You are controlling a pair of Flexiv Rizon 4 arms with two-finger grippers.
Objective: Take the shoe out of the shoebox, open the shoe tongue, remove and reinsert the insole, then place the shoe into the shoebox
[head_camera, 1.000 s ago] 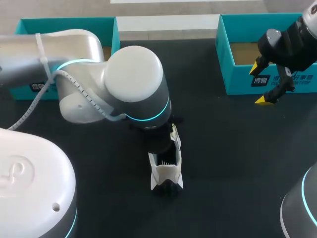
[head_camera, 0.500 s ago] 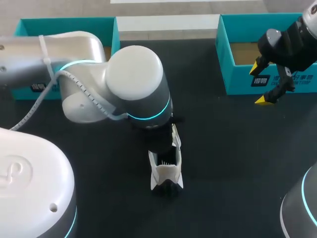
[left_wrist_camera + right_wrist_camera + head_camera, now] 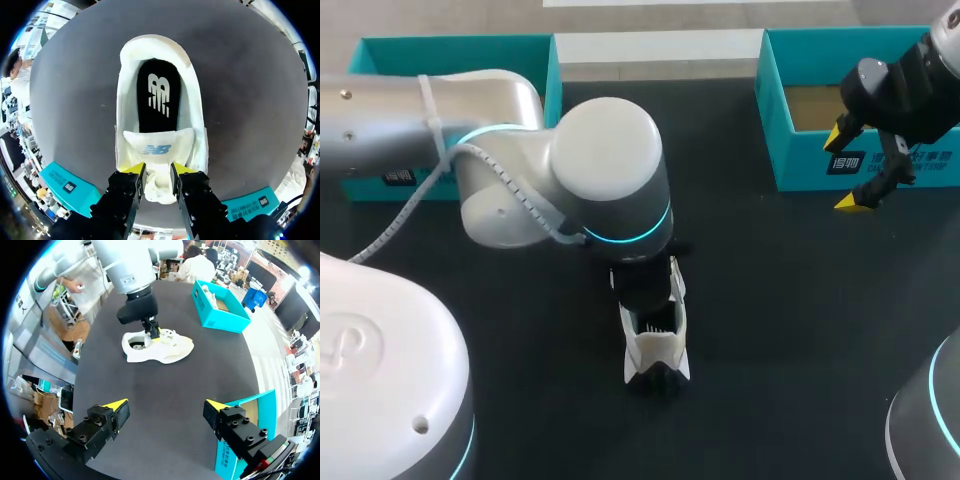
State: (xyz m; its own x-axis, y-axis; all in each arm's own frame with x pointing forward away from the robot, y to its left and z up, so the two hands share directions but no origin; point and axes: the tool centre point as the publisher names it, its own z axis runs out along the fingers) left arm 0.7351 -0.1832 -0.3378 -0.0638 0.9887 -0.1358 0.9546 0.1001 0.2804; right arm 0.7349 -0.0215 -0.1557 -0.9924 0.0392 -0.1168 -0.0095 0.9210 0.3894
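At the lower middle of the head view, on the black table (image 3: 790,300), the white shoe (image 3: 655,350) lies with its heel toward the bottom edge, outside either box. My left arm (image 3: 610,170) comes in from the left edge and covers the toe half from above. My left gripper (image 3: 156,170) is drawn nearly closed: its yellow tips stand a narrow gap apart, and white material of the shoe's throat fills that gap, touched from both sides. Just ahead of the tips the tongue (image 3: 157,148) stands up, and beyond it the black insole (image 3: 158,95) lies flat inside the shoe. At the upper right, my right gripper (image 3: 845,168) hangs spread wide and empty over the front wall of the teal shoebox (image 3: 795,160). A second teal box (image 3: 450,48) sits at the upper left.
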